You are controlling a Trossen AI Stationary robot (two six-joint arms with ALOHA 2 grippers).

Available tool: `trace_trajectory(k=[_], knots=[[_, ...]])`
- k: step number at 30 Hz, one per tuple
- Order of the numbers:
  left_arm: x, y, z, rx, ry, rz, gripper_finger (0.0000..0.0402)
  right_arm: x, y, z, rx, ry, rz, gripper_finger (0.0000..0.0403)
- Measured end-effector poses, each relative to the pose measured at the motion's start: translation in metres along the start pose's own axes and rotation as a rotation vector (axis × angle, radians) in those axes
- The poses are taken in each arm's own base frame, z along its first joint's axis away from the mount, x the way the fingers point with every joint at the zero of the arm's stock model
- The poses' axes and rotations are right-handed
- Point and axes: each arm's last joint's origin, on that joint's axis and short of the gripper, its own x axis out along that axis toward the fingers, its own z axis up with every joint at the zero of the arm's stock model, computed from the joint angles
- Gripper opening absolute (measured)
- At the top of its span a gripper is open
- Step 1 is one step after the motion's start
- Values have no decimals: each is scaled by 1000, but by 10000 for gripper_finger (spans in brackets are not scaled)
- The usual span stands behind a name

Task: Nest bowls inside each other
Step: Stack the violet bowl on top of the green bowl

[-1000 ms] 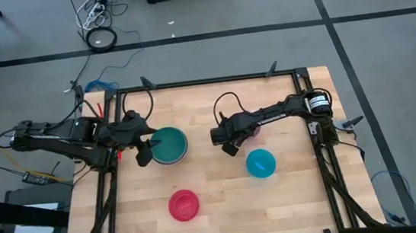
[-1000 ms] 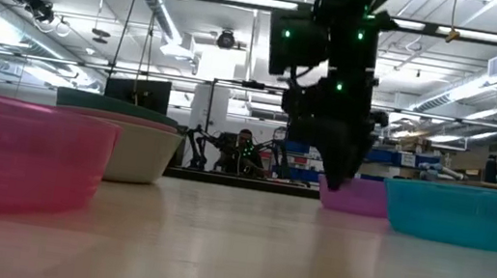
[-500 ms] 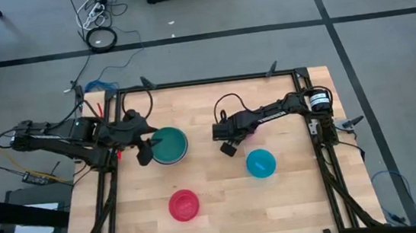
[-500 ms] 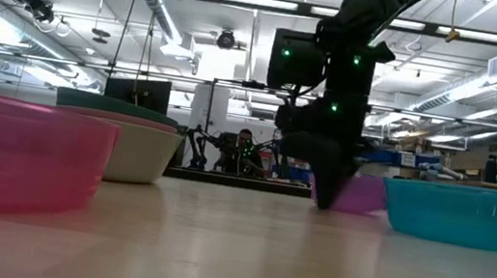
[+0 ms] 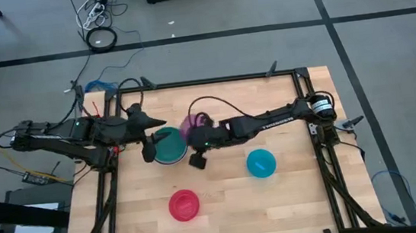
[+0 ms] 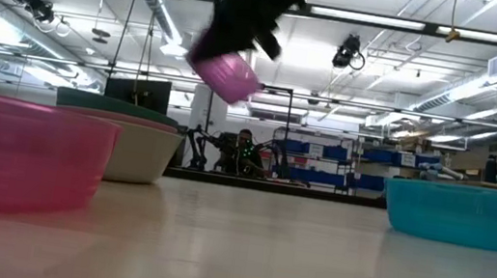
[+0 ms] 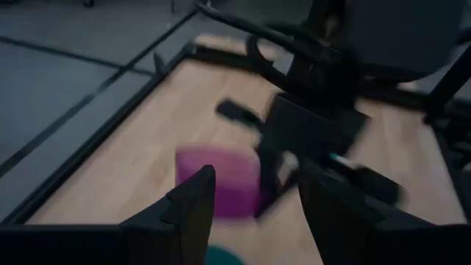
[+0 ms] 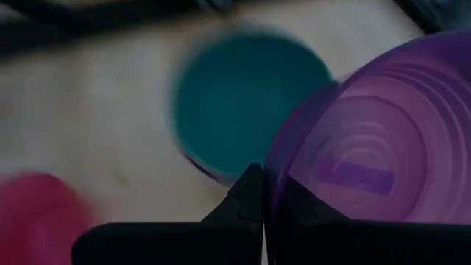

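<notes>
Your right gripper [image 5: 194, 127] has its fingers pinching the purple bowl's [image 5: 191, 123] rim, holding it tilted above the surface beside the teal bowl [image 5: 169, 145]; your left gripper's [image 5: 152, 145] fingers are spread.

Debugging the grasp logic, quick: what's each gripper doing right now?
Left gripper: open, empty, beside the teal bowl.
Right gripper: shut on the purple bowl, lifted off the table.
</notes>
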Motion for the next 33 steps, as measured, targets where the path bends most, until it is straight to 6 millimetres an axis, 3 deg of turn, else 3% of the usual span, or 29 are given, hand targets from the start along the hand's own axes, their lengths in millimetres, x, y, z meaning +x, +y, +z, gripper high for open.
trace_trajectory(k=[4, 10, 17, 21, 33], knots=[[0, -2, 9, -7, -86, -24, 204, -1, 6, 14, 19, -131, 100, 1], [-2, -5, 19, -12, -187, -48, 204, 16, 10, 18, 33, -224, 193, 0], [-3, -5, 22, -21, -214, -55, 204, 61, 5, -1, 41, -200, 227, 0], [-3, -5, 22, -19, -210, -55, 204, 73, 4, -8, 34, -194, 225, 4], [-2, -5, 20, -13, -196, -53, 204, 76, 3, -8, 77, -195, 242, 133]])
